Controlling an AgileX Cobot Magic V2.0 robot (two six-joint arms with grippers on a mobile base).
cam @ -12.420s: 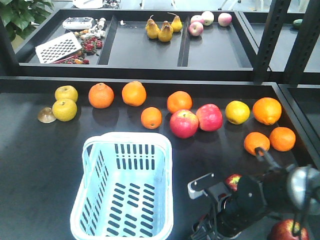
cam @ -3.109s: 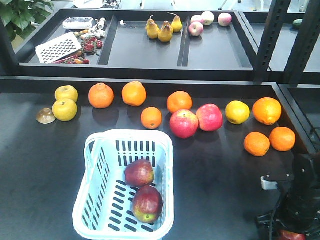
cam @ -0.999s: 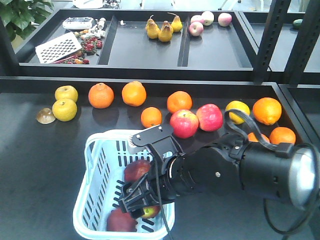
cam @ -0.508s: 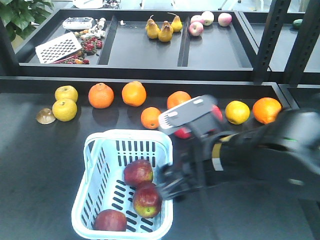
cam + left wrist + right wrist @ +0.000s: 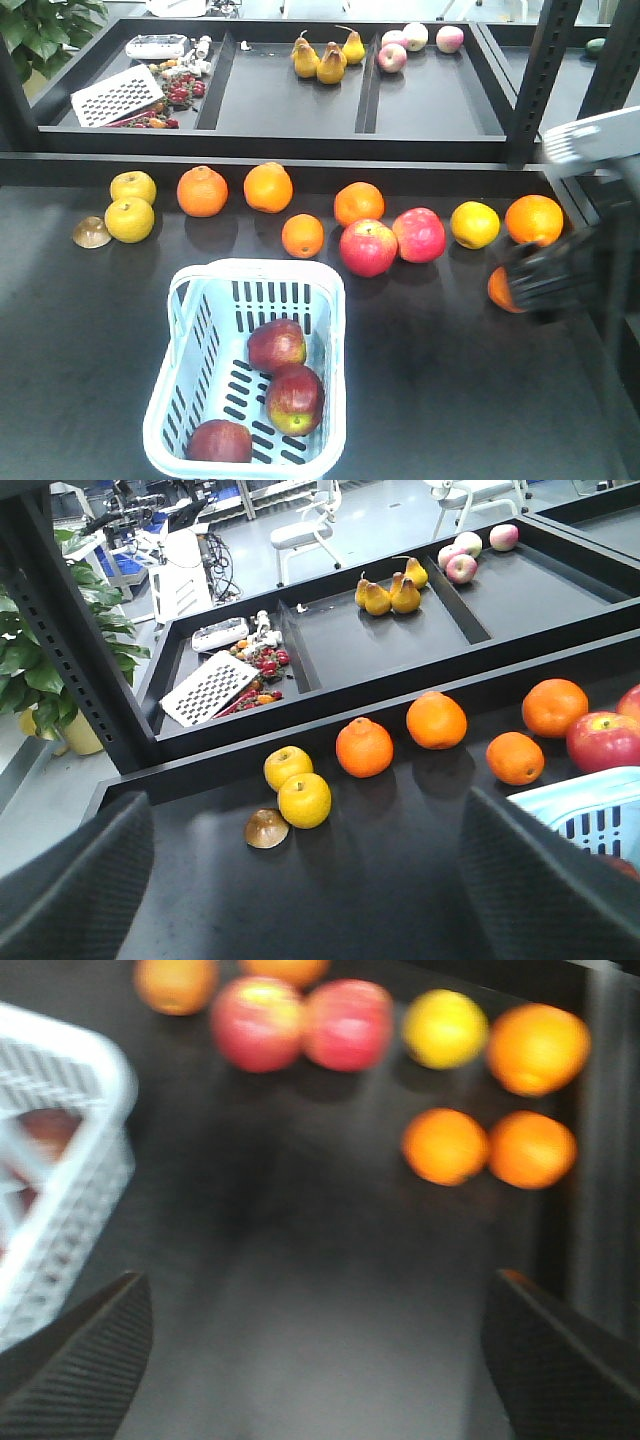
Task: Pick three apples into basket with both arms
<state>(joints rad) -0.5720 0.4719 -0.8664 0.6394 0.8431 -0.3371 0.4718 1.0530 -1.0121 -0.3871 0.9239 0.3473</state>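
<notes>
oranges | pears | pink-red apples | grater

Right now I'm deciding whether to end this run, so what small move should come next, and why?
Probably just draw the right pincer back to rest and stop. Three dark red apples already lie in the basket, and both wrist views show open pincers holding nothing. The left pincer hangs clear of the basket, so no further pick seems needed.
</notes>
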